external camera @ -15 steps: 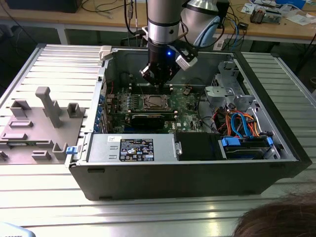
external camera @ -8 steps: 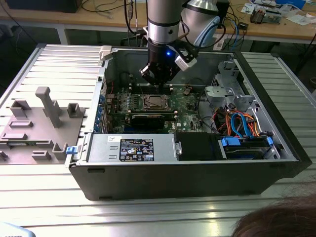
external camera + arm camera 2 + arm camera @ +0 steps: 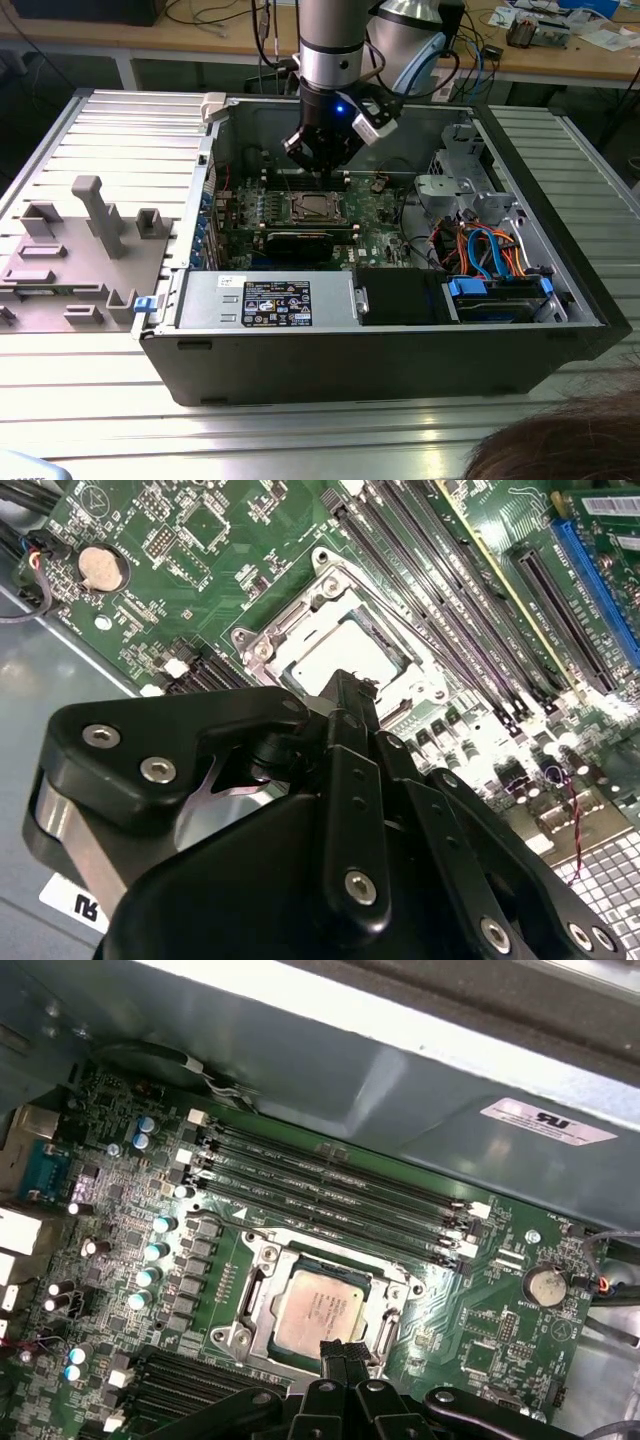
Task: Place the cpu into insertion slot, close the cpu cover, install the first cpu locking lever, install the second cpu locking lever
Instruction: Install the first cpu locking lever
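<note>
Two black fingers (image 3: pixel 337 1352) of the gripper (image 3: pixel 345 692) meet tip to tip, pinching nothing, a closed point that seems better suited to pressing than grasping. Just beyond the tips, the small square cpu with its dull silvery-tan metal top (image 3: pixel 318 1310) lies flat in its seat on the green motherboard (image 3: pixel 375 215). The thin silvery metal cpu cover (image 3: pixel 258 1278) lies down around it, showing it through its window. Whether the tips touch that frame I cannot tell. Outside stands the open dark computer case (image 3: pixel 400 350).
</note>
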You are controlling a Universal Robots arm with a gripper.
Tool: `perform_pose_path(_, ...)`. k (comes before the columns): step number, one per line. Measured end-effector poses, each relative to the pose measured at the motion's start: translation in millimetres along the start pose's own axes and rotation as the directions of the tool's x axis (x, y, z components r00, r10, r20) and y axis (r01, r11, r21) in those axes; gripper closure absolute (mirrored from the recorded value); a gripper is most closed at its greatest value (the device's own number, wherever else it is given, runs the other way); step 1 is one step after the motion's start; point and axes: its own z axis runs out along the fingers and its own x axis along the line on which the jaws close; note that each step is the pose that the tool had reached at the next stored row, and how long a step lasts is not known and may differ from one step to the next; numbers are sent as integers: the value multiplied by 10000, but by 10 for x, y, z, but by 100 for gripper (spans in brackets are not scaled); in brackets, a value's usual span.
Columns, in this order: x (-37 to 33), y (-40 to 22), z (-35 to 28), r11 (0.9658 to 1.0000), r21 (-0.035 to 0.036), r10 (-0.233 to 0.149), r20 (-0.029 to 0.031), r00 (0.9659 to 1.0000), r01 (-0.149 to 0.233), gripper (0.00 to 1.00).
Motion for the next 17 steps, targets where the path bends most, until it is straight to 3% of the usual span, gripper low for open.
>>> perform_pose_path(17, 0, 0, 1, 9972, 24, 752, -10, 9972, -752, 89)
